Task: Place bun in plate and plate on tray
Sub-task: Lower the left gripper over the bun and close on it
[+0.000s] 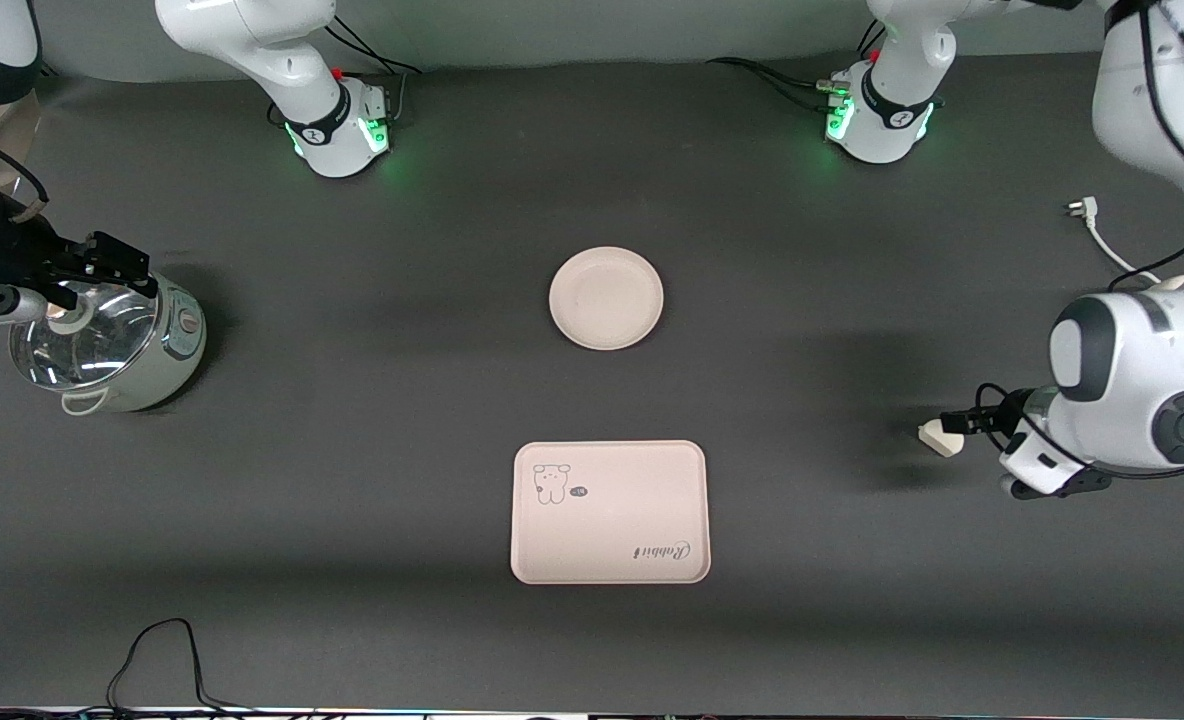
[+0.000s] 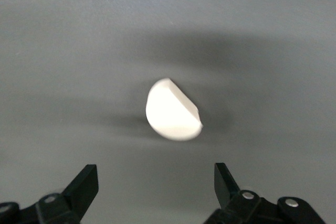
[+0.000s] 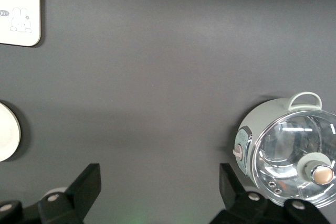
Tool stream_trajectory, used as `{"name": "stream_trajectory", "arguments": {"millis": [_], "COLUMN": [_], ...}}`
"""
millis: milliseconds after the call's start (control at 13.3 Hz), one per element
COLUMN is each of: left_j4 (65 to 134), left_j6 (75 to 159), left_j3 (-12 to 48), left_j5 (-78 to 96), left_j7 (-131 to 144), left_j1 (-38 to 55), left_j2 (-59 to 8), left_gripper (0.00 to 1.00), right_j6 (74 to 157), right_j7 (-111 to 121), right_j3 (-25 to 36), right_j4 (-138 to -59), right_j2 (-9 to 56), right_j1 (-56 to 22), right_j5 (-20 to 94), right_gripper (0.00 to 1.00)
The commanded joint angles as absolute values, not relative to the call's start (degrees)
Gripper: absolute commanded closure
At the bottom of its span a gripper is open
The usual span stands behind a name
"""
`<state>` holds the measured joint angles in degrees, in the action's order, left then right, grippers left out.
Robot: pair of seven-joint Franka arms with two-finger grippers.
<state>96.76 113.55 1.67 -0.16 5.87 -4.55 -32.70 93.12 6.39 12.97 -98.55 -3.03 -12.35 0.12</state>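
Nothing is placed yet: the bun (image 2: pixel 173 111) lies on the tabletop (image 1: pixel 372 480) at the left arm's end, with the left gripper (image 2: pixel 156 182) spread just over it. The plate (image 1: pixel 606 298) sits bare mid-table, apart from the tray (image 1: pixel 609 512) nearer the front camera. The right gripper (image 3: pixel 160 182) waits spread over a small cooker (image 1: pixel 112 345).

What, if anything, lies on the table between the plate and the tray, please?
Nothing: the front view shows only bare dark table between the plate and the tray.

My arms: glossy white shells, dark grey joint caps, black cables clipped along the links. Bases (image 1: pixel 342 130) glow green. Black fingers (image 2: pixel 84 184), silver screws at the knuckles.
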Motion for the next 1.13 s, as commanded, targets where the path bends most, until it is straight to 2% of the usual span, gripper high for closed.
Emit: {"name": "stream_trajectory", "arguments": {"millis": [0, 828, 978, 1054], "left_j4": [96.77, 96.94, 97.47, 97.64], "left_j6": [116.71, 122.26, 122.34, 122.26], "left_j3": [1.93, 2.46, 2.46, 2.46], "left_j5": [0.26, 2.55, 2.55, 2.55], "left_j7": [9.04, 15.64, 15.47, 15.47], "left_j1": [-5.80, -4.92, -4.92, -4.83], "left_j2": [-34.27, -39.02, -39.02, -38.94], "left_gripper": [0.01, 0.02, 0.07, 0.14], "right_j6": [94.04, 94.13, 94.13, 94.13], "right_j7": [5.10, 5.19, 5.19, 5.19], "right_j3": [13.10, 13.01, 13.01, 13.01], "right_j4": [-99.40, -99.76, -99.76, -99.84], "right_j2": [-3.60, -3.34, -3.34, -3.25], "right_j1": [-13.01, -13.01, -13.01, -13.01], "right_j5": [0.44, -0.79, -0.79, -0.70], "right_gripper": [0.00, 0.00, 0.00, 0.00]}}
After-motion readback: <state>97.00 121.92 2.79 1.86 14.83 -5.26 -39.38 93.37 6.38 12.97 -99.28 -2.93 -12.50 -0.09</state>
